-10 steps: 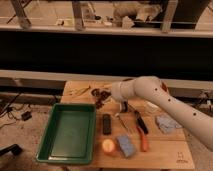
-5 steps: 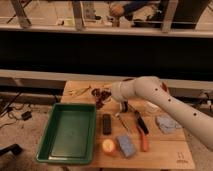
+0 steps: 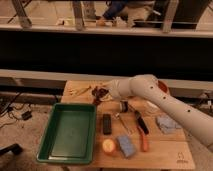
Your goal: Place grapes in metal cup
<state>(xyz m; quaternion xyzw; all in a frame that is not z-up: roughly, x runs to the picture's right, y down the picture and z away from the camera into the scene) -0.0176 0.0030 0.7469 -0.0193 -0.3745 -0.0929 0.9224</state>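
The grapes (image 3: 99, 92), a dark reddish-purple bunch, hang from my gripper above the back left of the wooden table (image 3: 165, 152). My gripper (image 3: 103, 95) is at the end of the white arm, which reaches in from the right, and sits right at the bunch, partly covering it. The metal cup (image 3: 124, 106), small and dark, stands a little to the right of the gripper, just under the forearm.
A green tray (image 3: 55, 150) fills the table's left side. Beside it lie a black bar (image 3: 106, 123), a yellow-red fruit (image 3: 108, 145), a blue sponge (image 3: 125, 145), an orange-handled tool (image 3: 143, 138) and a blue-grey cloth (image 3: 165, 123). A dark barrier runs behind the table.
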